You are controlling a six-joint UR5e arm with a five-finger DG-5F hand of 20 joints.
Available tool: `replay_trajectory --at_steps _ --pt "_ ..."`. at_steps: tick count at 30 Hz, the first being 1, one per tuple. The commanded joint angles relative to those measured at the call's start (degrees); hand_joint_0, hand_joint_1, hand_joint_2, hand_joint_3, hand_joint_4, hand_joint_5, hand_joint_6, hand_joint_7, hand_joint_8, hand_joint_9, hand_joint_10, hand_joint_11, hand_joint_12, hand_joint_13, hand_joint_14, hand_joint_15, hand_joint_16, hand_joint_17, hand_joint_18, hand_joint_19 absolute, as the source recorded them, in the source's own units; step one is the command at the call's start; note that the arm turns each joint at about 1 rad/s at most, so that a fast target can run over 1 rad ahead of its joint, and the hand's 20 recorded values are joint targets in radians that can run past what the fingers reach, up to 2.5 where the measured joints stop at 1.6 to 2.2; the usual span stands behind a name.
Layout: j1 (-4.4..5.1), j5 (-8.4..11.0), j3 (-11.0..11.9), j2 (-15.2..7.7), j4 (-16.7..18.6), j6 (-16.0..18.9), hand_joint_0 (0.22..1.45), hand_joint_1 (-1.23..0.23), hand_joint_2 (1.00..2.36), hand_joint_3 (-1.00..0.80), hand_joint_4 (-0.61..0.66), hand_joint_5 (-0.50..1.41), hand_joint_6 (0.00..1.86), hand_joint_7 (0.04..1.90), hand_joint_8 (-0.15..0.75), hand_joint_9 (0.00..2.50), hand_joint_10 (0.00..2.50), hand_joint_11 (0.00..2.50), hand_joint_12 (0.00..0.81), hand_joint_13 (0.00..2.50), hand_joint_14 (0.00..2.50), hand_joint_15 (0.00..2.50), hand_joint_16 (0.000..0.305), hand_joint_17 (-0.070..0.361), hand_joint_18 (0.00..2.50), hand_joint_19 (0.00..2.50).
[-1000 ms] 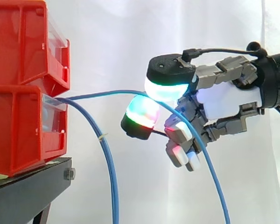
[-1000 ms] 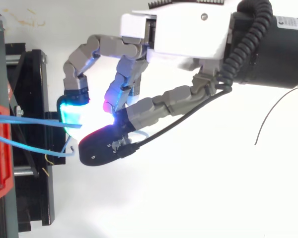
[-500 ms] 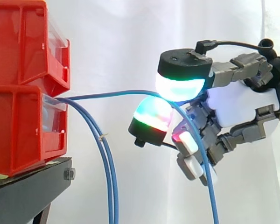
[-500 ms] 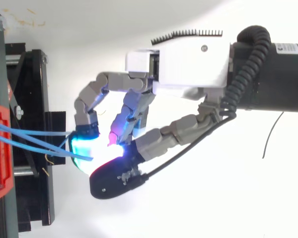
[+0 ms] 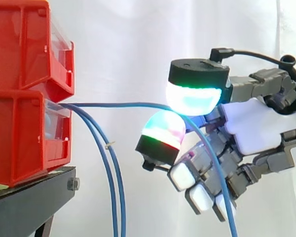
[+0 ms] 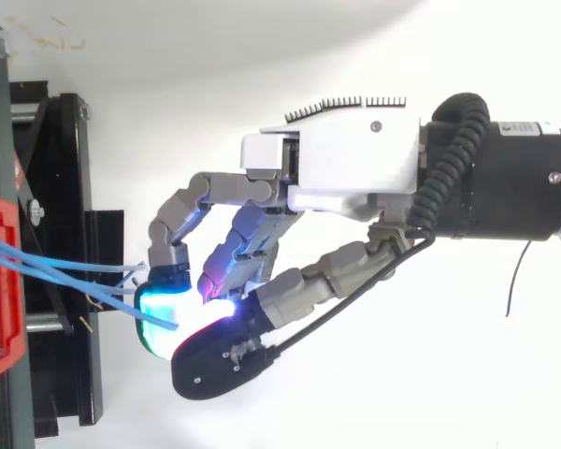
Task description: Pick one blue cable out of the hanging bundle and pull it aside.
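Where the hand [image 5: 256, 133] pinches the blue cable [image 5: 123, 104], glow hides contact

White curtain [image 5: 128, 44] behind my work, soft folds, evenly lit. Two stacked red bins [image 5: 19, 133] on a black stand [image 5: 24, 205], left side. Plain white surface [image 6: 374, 402] below.

**Left blocked, room above**

Red bins [image 5: 24, 98] and black stand [image 5: 34, 197] wall off the left. Two slack blue cables [image 5: 119, 192] drop through the gap; a taut blue cable [image 5: 118, 104] spans it into the curled fingers [image 5: 193, 98]. Clear above.
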Motion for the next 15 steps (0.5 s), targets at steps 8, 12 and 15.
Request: replay_trajectory --at_steps 8,12,15 --pt "0.54 0.25 -4.4 0.0 8.8 1.9 0.57 -0.82 1.02 -0.01 -0.07 -0.07 0.91 0.99 0.3 0.9 0.01 0.25 0.398 0.87 0.02 0.43 0.053 0.12 0.74 0.56" --pt "0.54 0.25 -4.3 0.0 8.8 2.0 0.57 -0.82 1.02 -0.01 -0.07 -0.07 0.91 0.99 0.298 0.91 0.01 0.25 0.397 0.87 0.02 0.45 0.054 0.121 0.74 0.57" --pt "0.54 0.25 -4.4 0.0 8.8 1.8 0.58 -0.82 1.02 0.0 -0.07 -0.07 0.91 0.99 0.3 0.91 0.01 0.25 0.393 0.87 0.02 0.45 0.054 0.122 0.74 0.57"
